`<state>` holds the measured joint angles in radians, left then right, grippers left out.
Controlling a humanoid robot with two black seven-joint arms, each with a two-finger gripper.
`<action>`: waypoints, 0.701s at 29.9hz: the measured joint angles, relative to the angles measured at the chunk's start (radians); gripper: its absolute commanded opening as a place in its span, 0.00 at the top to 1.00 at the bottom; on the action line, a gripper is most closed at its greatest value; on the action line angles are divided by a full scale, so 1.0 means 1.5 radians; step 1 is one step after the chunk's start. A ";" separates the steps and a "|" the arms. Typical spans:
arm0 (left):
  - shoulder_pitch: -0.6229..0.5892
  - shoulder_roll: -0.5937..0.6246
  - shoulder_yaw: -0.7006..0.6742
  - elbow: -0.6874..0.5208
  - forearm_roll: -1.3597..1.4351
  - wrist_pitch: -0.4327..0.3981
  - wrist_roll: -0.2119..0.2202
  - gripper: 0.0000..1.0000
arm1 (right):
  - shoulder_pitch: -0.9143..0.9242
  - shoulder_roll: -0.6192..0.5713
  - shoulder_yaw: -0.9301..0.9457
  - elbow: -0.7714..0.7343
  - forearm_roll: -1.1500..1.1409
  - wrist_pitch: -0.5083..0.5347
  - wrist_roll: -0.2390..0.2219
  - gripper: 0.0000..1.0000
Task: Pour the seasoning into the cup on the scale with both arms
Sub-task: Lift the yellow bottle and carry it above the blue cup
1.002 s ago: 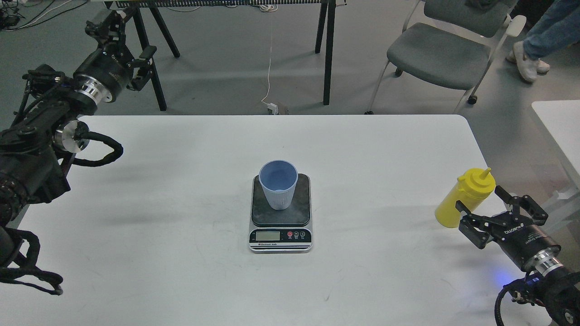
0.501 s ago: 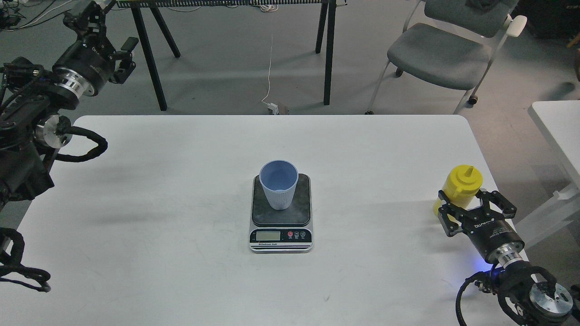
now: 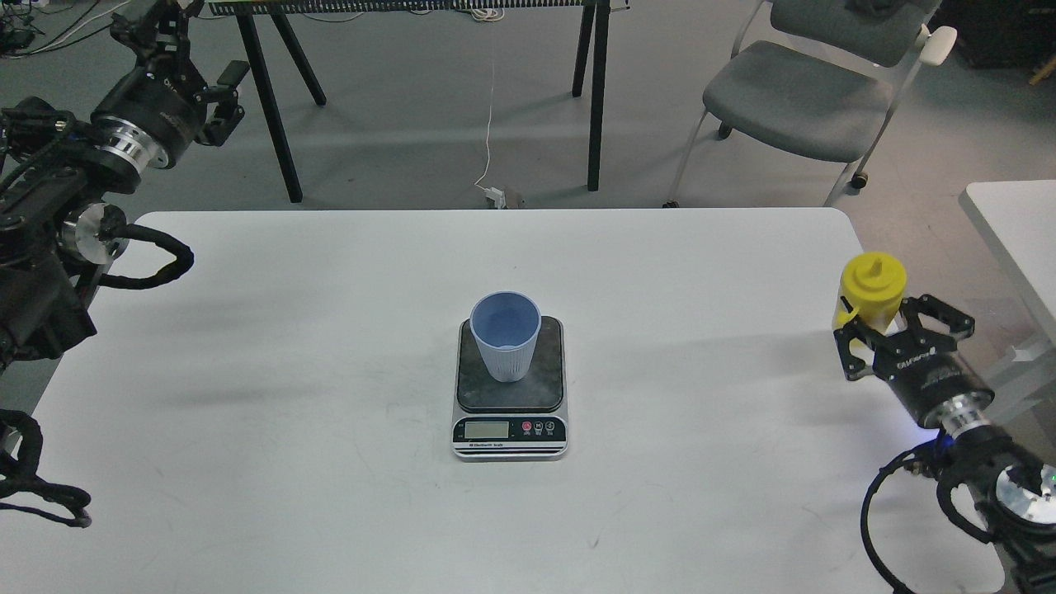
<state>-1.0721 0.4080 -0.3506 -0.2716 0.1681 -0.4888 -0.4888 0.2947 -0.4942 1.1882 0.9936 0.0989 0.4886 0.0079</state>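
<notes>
The light blue ribbed cup (image 3: 505, 351) stands upright on the dark plate of the scale (image 3: 548, 381) at the middle of the white table (image 3: 313, 346). My right gripper (image 3: 889, 332) is at the table's right edge, shut on the yellow seasoning bottle (image 3: 871, 285). It holds the bottle upright and lifted, nozzle up, far to the right of the cup. The bottle's lower body is hidden behind the fingers. My left gripper (image 3: 188, 49) is open and empty, raised beyond the table's far left corner.
A grey chair (image 3: 804, 95) stands beyond the far right of the table. Black table legs (image 3: 596, 91) and a white cable with a plug (image 3: 495, 194) are on the floor behind. Another white table (image 3: 1019, 227) is at the right.
My right gripper closed around the yellow bottle and lifted it up and to the right. My left gripper rose and swung left, away from the table.
</notes>
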 measured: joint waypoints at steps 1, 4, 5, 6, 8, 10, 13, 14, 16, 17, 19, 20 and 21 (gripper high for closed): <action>-0.004 -0.002 0.001 0.000 0.000 0.000 0.000 0.09 | 0.044 -0.002 0.007 0.002 -0.067 0.000 -0.001 0.63; -0.018 -0.009 0.003 -0.001 0.002 0.000 0.000 0.09 | 0.164 -0.002 0.011 0.028 -0.270 0.000 -0.002 0.63; -0.024 -0.014 0.004 0.000 0.002 0.000 0.000 0.09 | 0.200 0.000 0.010 0.043 -0.342 0.000 -0.002 0.63; -0.027 -0.018 0.004 0.000 0.002 0.000 0.000 0.09 | 0.227 0.002 0.005 0.058 -0.401 0.000 -0.002 0.63; -0.033 -0.025 0.004 -0.001 0.002 0.000 0.000 0.09 | 0.290 0.015 -0.029 0.094 -0.522 0.000 -0.002 0.63; -0.035 -0.028 0.003 -0.001 0.002 0.000 0.000 0.09 | 0.351 0.037 -0.087 0.122 -0.608 0.000 -0.002 0.63; -0.036 -0.034 0.001 0.000 0.002 0.000 0.000 0.09 | 0.426 0.063 -0.184 0.159 -0.724 0.001 0.001 0.63; -0.036 -0.036 0.001 0.000 0.002 0.000 0.000 0.09 | 0.444 0.067 -0.211 0.170 -0.772 0.001 0.004 0.63; -0.036 -0.037 0.001 0.000 0.002 0.000 0.000 0.09 | 0.469 0.073 -0.252 0.191 -0.865 0.001 0.017 0.63; -0.036 -0.037 0.001 0.000 0.002 0.000 0.000 0.09 | 0.478 0.078 -0.271 0.205 -0.911 0.001 0.026 0.63; -0.036 -0.038 0.001 -0.001 0.001 0.000 0.000 0.09 | 0.488 0.088 -0.304 0.229 -0.982 0.000 0.039 0.64; -0.036 -0.038 0.000 -0.001 0.001 0.000 0.000 0.09 | 0.492 0.092 -0.319 0.240 -1.014 0.000 0.043 0.64; -0.036 -0.038 0.000 -0.001 0.001 0.000 0.000 0.09 | 0.496 0.094 -0.333 0.248 -1.042 0.000 0.046 0.64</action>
<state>-1.1255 0.3508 -0.3502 -0.2730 0.1703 -0.4888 -0.4888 1.0383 -0.3533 0.6894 1.3659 -1.4638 0.4893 0.0772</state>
